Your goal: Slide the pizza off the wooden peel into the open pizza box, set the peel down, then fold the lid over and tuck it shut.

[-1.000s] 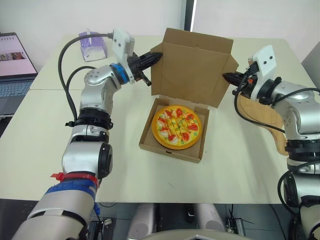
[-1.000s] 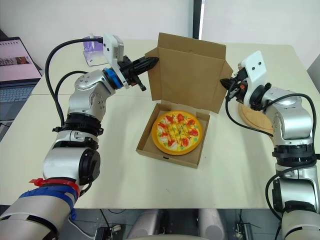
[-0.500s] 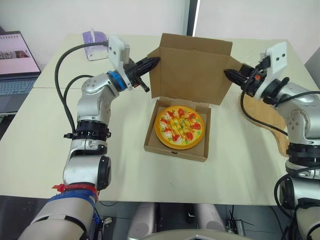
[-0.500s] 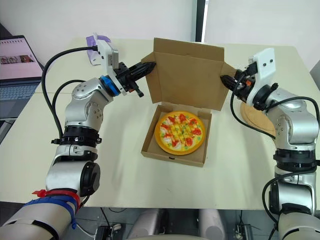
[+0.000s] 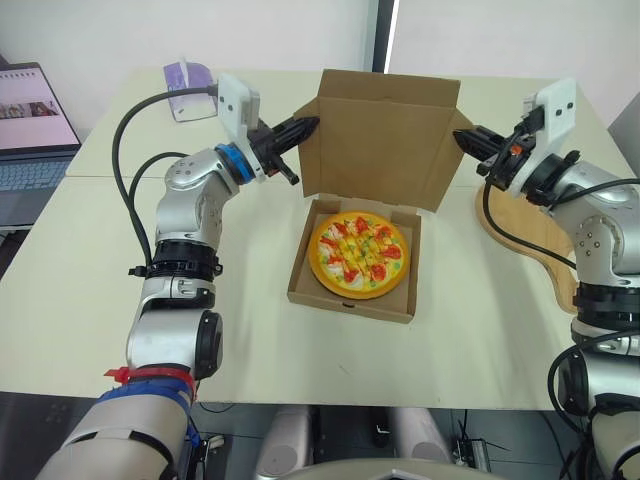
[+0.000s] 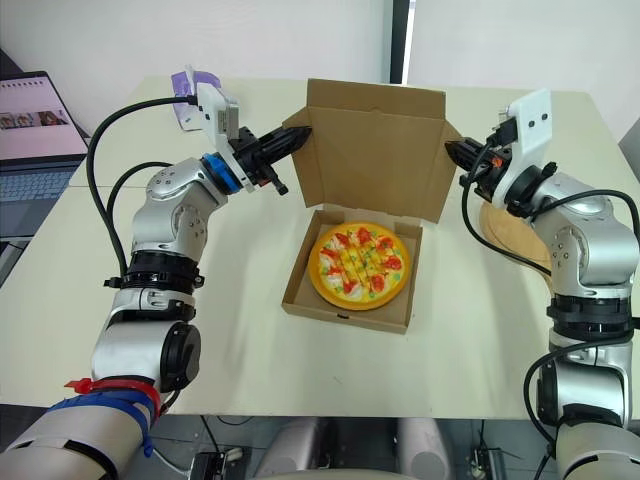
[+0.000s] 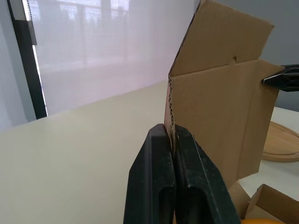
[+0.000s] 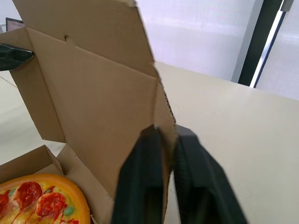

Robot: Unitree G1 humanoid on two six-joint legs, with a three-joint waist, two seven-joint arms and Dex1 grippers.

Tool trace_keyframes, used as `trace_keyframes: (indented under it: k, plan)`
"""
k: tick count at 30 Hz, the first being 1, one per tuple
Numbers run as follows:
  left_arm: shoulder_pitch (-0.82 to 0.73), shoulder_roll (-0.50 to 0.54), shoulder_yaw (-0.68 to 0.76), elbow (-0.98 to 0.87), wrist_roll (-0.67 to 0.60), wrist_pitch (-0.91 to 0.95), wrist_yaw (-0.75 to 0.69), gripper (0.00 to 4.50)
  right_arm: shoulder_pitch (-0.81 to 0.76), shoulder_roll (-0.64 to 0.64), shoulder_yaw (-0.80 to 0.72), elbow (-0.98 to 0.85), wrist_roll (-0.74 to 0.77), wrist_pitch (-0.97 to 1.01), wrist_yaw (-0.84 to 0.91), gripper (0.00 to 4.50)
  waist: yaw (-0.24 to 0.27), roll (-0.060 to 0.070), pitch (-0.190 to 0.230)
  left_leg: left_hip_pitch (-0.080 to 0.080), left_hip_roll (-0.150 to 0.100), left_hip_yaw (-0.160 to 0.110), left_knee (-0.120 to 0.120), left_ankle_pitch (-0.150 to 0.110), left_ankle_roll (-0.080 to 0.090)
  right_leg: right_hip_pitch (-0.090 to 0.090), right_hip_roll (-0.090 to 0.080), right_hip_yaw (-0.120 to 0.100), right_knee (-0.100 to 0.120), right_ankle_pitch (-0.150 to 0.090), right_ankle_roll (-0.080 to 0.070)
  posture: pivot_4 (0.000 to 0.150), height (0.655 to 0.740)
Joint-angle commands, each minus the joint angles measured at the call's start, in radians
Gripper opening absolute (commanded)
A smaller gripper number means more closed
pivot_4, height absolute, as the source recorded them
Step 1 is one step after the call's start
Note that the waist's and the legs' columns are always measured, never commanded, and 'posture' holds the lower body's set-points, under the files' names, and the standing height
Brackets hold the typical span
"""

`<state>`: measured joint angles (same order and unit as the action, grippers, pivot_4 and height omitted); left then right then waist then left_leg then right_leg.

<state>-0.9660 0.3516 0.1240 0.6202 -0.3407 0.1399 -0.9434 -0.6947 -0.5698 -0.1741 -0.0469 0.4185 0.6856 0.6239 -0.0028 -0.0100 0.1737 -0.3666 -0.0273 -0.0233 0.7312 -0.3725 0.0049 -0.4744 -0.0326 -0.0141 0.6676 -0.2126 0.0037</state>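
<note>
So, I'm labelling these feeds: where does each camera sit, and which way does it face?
Head eyes: on the head, facing forward and down at the pizza in the box; both arms show.
Left wrist: looks along the left pincer, pinching one lid edge.
Right wrist: looks along the right pincer, on the opposite edge.
Shared: each wrist view catches the other pincer's tip.

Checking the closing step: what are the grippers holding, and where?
Both hold the box lid: left gripper pinches its left edge, right gripper its right edge.

My left gripper (image 5: 306, 126) raised, reaching inward, clamped on the lid (image 5: 385, 140), my right gripper (image 5: 464, 138) opposite, clamped likewise, both elbows bent
</note>
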Motion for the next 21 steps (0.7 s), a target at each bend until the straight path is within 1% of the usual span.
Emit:
trace_keyframes:
  k: [1,4,7,12,19,21]
  plan:
    - [-0.004,0.008,0.021,-0.096,-0.035,0.025,0.015,0.00,-0.002,-0.016,-0.017,-0.065,0.001,-0.004,-0.027,0.02,0.000,0.000,0.000,0.000,0.000,0.000,0.000,0.000,0.000,0.000,0.000,0.000,0.000,0.000,0.000,0.150,0.7251]
    - [-0.003,0.007,0.023,-0.118,-0.038,0.041,0.037,0.00,-0.013,-0.008,-0.006,-0.063,-0.016,-0.022,-0.048,0.02,0.000,0.000,0.000,0.000,0.000,0.000,0.000,0.000,0.000,0.000,0.000,0.000,0.000,0.000,0.000,0.150,0.7251]
    - [-0.021,0.004,0.004,-0.079,0.005,-0.010,0.059,0.00,-0.047,-0.003,0.026,-0.008,-0.053,-0.072,-0.050,0.02,0.000,0.000,0.000,0.000,0.000,0.000,0.000,0.000,0.000,0.000,0.000,0.000,0.001,0.000,0.000,0.150,0.7251]
    - [-0.044,-0.014,-0.007,-0.016,0.040,-0.068,0.094,0.00,-0.127,-0.004,0.090,0.153,-0.128,-0.190,-0.014,0.02,-0.002,0.000,0.000,0.001,0.000,0.001,0.001,0.000,0.000,0.000,0.000,0.001,0.001,0.000,0.000,0.150,0.7251]
    - [-0.093,-0.032,0.002,0.099,0.086,-0.178,0.173,0.00,-0.298,0.012,0.165,0.464,-0.246,-0.434,0.030,0.02,-0.004,0.000,0.000,0.001,0.000,0.002,0.001,0.000,0.000,0.000,0.000,0.001,0.003,0.000,0.000,0.150,0.7251]
    - [-0.128,-0.038,0.004,0.161,0.098,-0.216,0.190,0.00,-0.351,0.025,0.178,0.553,-0.273,-0.496,0.039,0.02,-0.005,0.000,0.000,0.001,0.000,0.002,0.001,0.000,0.000,-0.001,0.000,0.001,0.003,0.000,0.000,0.150,0.7251]
